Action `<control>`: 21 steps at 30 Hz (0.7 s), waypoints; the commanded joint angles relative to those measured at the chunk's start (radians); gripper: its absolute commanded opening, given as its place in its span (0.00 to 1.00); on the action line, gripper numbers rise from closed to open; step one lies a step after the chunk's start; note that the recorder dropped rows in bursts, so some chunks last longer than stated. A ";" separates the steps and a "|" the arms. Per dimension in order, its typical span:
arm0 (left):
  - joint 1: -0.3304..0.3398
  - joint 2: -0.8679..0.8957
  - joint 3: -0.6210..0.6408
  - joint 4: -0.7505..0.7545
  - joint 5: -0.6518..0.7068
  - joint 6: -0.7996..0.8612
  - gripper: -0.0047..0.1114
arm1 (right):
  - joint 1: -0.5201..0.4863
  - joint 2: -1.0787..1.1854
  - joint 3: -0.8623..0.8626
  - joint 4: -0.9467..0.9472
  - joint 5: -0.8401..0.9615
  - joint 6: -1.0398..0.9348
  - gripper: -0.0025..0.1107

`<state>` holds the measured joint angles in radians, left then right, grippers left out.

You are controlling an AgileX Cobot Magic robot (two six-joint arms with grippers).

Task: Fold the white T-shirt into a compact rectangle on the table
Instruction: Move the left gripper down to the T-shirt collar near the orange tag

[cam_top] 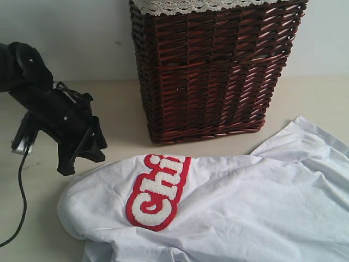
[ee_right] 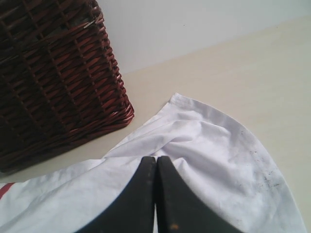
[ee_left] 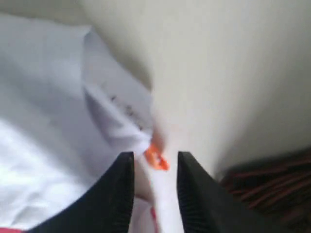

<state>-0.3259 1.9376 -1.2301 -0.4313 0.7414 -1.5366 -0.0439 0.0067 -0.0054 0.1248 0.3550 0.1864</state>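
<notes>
The white T-shirt [cam_top: 245, 202] lies crumpled on the table [cam_top: 125, 109], with red-outlined fuzzy letters [cam_top: 158, 191] facing up. My left gripper [cam_top: 82, 162] hangs at the shirt's left edge. In the left wrist view its jaws [ee_left: 154, 162] stand parted, with a fold of white cloth [ee_left: 43, 145] and the orange neck tag [ee_left: 156, 158] in the gap. My right gripper [ee_right: 156, 159] is shut well above the shirt [ee_right: 218, 145] near a rounded sleeve edge. Nothing shows between its fingers, and it is out of the exterior view.
A tall dark brown wicker basket [cam_top: 212, 71] with white lace trim stands at the back, close to the shirt; it also shows as the basket [ee_right: 53, 73] beside my right gripper. A black cable [cam_top: 22, 191] hangs from the left arm. Bare table [ee_right: 252, 68] extends to the right.
</notes>
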 commanded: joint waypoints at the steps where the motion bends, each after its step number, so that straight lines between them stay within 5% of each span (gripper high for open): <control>1: -0.046 -0.043 -0.030 0.127 0.128 -0.061 0.31 | -0.003 -0.007 0.005 -0.003 -0.005 -0.001 0.02; 8: -0.068 0.000 -0.030 0.246 0.086 -0.146 0.33 | -0.003 -0.007 0.005 -0.003 -0.005 -0.001 0.02; 14: -0.068 0.047 -0.030 0.244 -0.062 -0.134 0.56 | -0.003 -0.007 0.005 0.001 -0.005 -0.001 0.02; 21: -0.068 0.089 -0.030 0.232 0.055 -0.138 0.48 | -0.003 -0.007 0.005 0.001 -0.005 -0.001 0.02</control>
<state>-0.3896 2.0063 -1.2552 -0.1923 0.7223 -1.6690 -0.0439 0.0067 -0.0054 0.1248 0.3550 0.1864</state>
